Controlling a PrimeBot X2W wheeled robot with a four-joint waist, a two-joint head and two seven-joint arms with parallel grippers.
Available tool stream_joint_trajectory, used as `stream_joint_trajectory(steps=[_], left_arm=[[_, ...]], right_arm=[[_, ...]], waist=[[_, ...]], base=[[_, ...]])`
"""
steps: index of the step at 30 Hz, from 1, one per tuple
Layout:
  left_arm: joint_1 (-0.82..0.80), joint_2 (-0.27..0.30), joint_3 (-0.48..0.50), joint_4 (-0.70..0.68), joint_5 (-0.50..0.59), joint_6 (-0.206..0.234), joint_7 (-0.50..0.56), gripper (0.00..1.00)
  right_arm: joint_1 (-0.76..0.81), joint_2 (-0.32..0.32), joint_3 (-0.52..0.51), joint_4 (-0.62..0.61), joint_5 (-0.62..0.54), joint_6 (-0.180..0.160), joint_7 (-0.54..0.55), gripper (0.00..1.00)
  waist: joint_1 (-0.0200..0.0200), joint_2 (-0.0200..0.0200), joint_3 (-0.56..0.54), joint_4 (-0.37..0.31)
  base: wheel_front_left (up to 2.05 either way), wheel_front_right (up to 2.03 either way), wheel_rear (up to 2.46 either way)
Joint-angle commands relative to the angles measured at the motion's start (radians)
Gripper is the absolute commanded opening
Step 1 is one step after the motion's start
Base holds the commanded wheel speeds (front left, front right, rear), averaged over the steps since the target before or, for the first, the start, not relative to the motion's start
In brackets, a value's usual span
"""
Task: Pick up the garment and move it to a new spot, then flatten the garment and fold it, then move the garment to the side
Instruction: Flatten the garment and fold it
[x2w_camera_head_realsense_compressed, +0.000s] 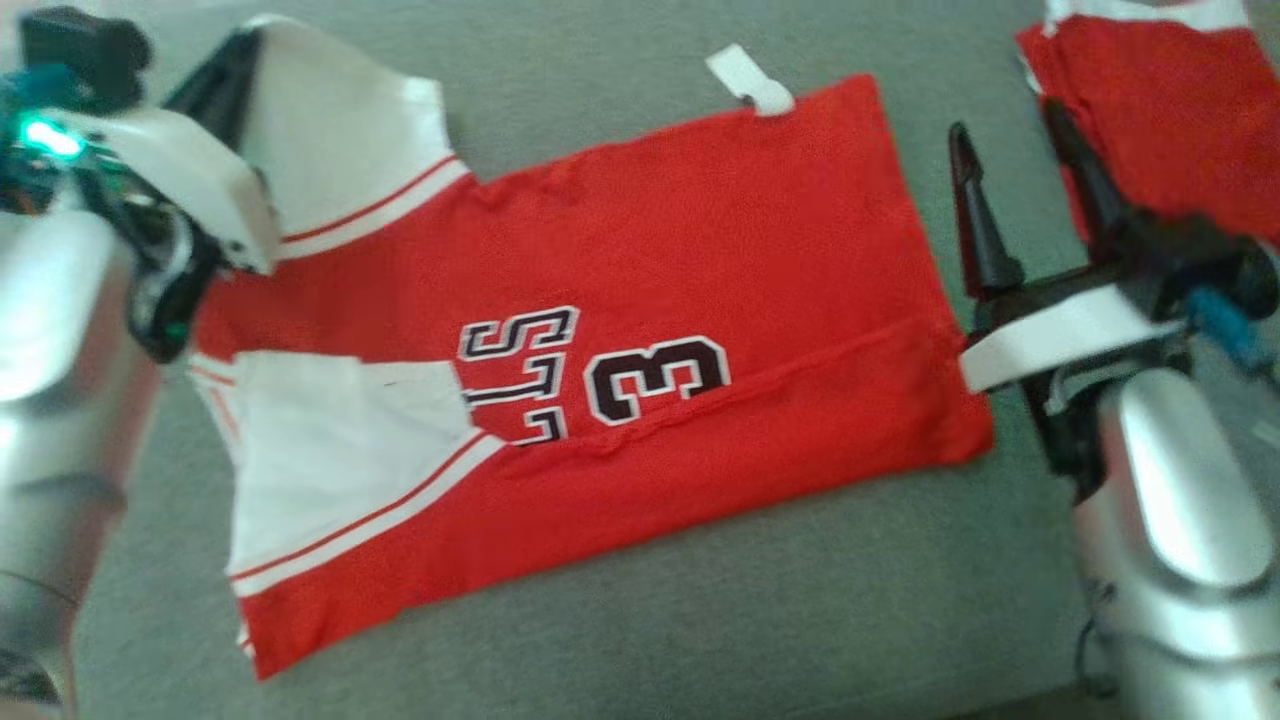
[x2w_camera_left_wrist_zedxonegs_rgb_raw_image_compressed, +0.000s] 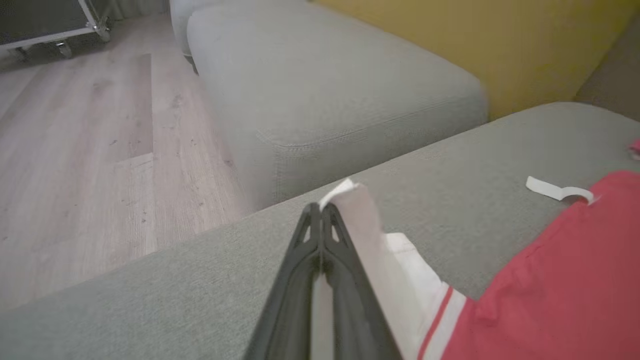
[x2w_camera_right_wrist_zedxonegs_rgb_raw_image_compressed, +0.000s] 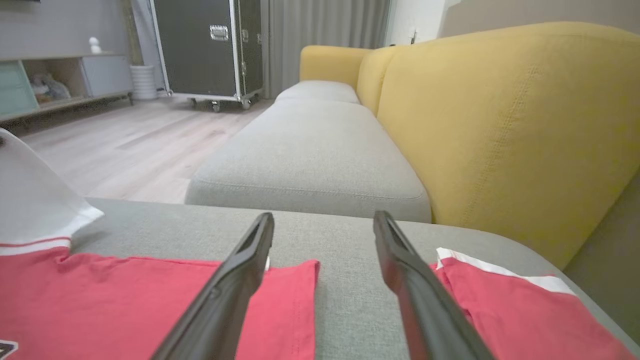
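Your left pincer (x2w_camera_left_wrist_zedxonegs_rgb_raw_image_compressed: 320, 210) pinches the white sleeve (x2w_camera_left_wrist_zedxonegs_rgb_raw_image_compressed: 357, 215) of the red-and-white mesh jersey (x2w_camera_head_realsense_compressed: 700, 230), partly folded on the grey fabric sofa seat (x2w_camera_head_realsense_compressed: 700, 620), likely to fold it inward, while your right pincer (x2w_camera_right_wrist_zedxonegs_rgb_raw_image_compressed: 323, 220) gapes wide by the hem.

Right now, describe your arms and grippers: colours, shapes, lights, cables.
The left forearm and right forearm are rounded, glossy silver shells, with white covers over black hardware at the wrists. The left gripper and right gripper have two long, dark, tapering fingers each. A green light glows on the left wrist; a blue fitting sits on the right.
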Motion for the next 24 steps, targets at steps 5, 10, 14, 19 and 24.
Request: stream_joint_trajectory(steps=[5, 10, 14, 19, 24], left_arm=[[0.025, 0.027, -0.003, -0.130, 0.006, 0.002, -0.092, 0.00], [0.067, 0.016, -0.015, -0.234, 0.013, 0.018, -0.123, 0.00], [0.098, 0.007, -0.034, -0.317, 0.012, 0.032, -0.106, 0.00], [0.118, 0.007, -0.051, -0.391, 0.014, 0.046, -0.082, 0.00], [0.116, 0.007, -0.057, -0.422, 0.010, 0.052, -0.064, 0.00]], right_arm=[[-0.122, -0.105, 0.063, 0.100, 0.054, -0.001, 0.129, 1.00], [-0.212, -0.184, 0.093, 0.272, 0.101, -0.001, 0.219, 1.00], [-0.282, -0.226, 0.102, 0.418, 0.112, -0.001, 0.240, 1.00], [-0.367, -0.254, 0.114, 0.592, 0.106, -0.001, 0.255, 1.00], [-0.419, -0.263, 0.141, 0.694, 0.096, -0.001, 0.251, 1.00]], waist=[[0.0000, 0.0000, -0.056, 0.125], [0.0000, 0.0000, -0.053, 0.192], [0.0000, 0.0000, -0.037, 0.236], [0.0000, 0.0000, -0.006, 0.271], [0.0000, 0.0000, 0.020, 0.286]], base=[[0.00, 0.00, 0.00], [0.00, 0.00, 0.00], [0.00, 0.00, 0.00], [0.00, 0.00, 0.00], [0.00, 0.00, 0.00]])
